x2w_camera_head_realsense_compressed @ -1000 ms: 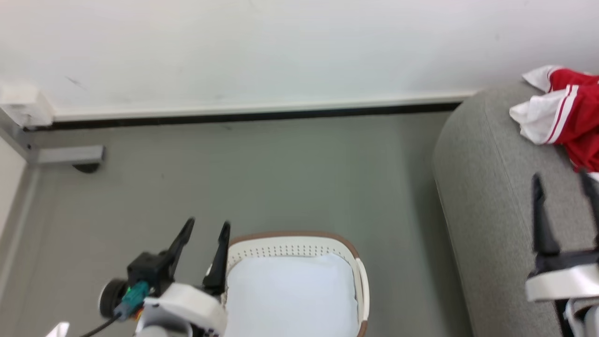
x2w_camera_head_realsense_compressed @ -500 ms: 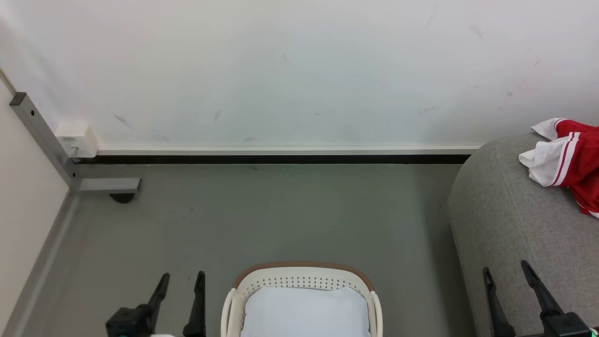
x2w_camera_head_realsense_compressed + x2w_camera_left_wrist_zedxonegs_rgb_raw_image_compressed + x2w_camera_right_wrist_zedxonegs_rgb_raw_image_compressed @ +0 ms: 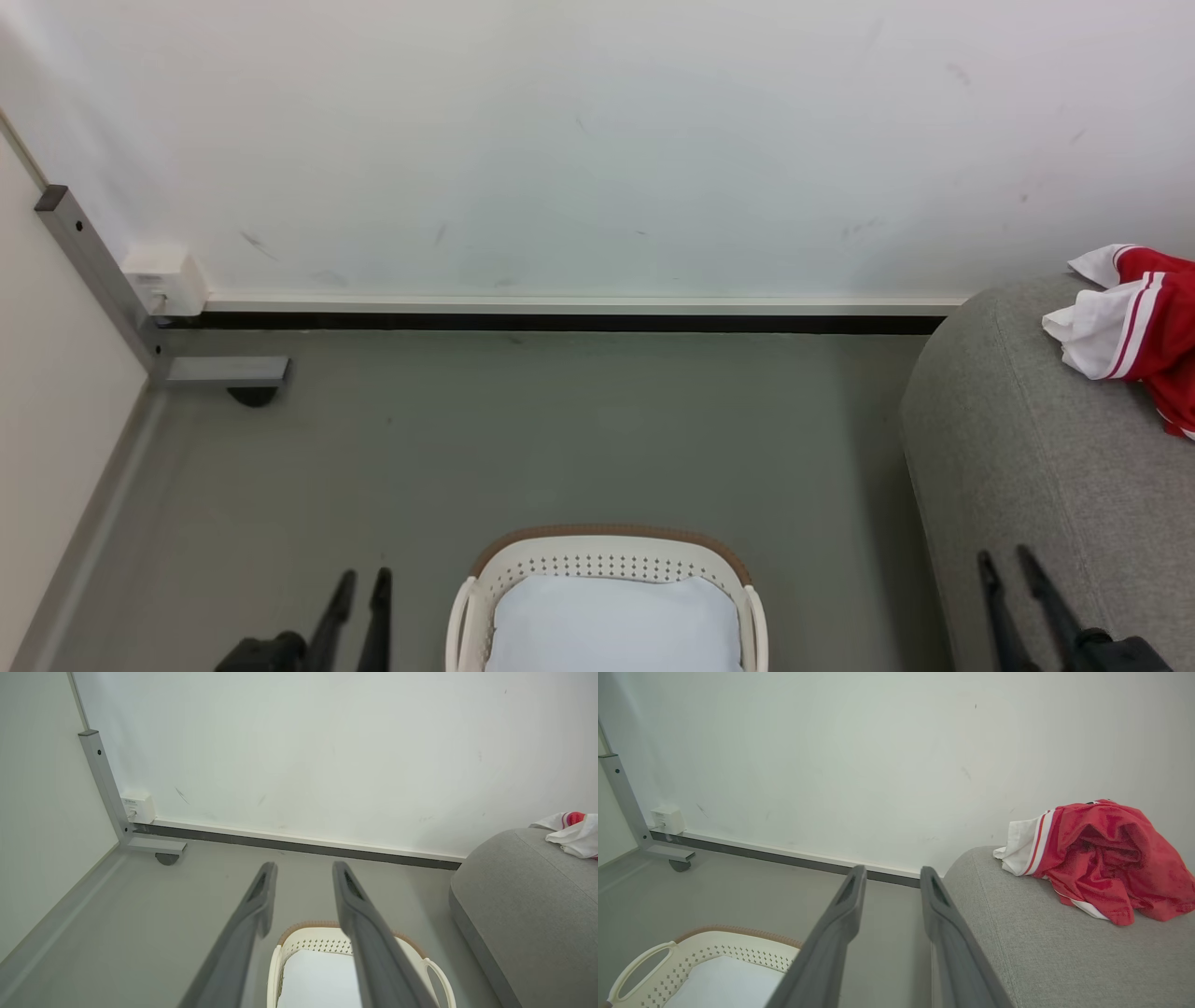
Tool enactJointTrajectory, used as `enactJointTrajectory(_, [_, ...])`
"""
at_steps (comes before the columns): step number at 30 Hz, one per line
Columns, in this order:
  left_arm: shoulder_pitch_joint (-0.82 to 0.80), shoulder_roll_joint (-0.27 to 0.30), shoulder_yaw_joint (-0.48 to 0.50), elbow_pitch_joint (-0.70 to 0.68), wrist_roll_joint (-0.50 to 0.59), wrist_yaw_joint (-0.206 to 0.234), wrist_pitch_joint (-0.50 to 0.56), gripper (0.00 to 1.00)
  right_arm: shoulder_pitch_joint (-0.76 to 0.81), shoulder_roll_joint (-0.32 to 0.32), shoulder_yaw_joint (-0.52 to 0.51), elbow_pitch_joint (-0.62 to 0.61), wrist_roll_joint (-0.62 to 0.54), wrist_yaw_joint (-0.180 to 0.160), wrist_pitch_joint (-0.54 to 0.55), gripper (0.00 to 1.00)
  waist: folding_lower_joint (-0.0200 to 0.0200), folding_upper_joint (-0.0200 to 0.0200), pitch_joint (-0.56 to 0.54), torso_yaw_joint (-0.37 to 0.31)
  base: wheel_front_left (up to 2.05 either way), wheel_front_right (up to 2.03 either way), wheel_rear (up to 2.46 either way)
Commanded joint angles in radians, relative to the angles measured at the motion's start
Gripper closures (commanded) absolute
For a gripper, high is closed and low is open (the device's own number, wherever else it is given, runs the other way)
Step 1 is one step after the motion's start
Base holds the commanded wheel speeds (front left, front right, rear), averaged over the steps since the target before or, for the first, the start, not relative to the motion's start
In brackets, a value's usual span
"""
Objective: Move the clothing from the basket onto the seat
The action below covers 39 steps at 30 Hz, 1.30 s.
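jersey [image 3: 1144, 322]: crumpled red cloth, white striped panels, lying on sofa [image 3: 1027, 448]; grey woven fabric, rounded edge | basket [image 3: 607, 563]: white perforated plastic, brown rim, holds flat pale pad [image 3: 611, 625] | left hand [image 3: 364, 576], right hand [image 3: 1004, 555]: fingers narrowly parted, empty, touching nothing | bare grey floor [image 3: 560, 429] between basket and sofa

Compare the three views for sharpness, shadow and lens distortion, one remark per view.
Head view: sharp and evenly lit, a soft shadow on the floor beside the sofa. Left wrist view: wide-angle stretch makes the left gripper loom large, its edges slightly soft. Right wrist view: the jersey is crisp, folds shaded dark.
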Motion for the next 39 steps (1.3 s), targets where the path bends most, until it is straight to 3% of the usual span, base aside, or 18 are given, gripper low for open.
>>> enactJointTrajectory(1, [0.005, -0.003, -0.001, 0.012, -0.004, -0.001, 0.002, 1.00, 0.001, 0.002, -0.001, 0.015, 0.004, 0.000, 0.002, 1.00, 0.0001, -0.0001, 0.000, 0.000, 0.00, 0.00, 0.00])
enactJointTrajectory(39, [-0.040, -0.038, 0.122, 0.004, -0.565, -0.078, 0.162, 1.00, -0.050, 0.000, -0.033, 0.010, 0.684, -0.001, 0.162, 1.00, 0.0001, -0.0001, 0.003, -0.001, 0.00, 0.00, 0.00])
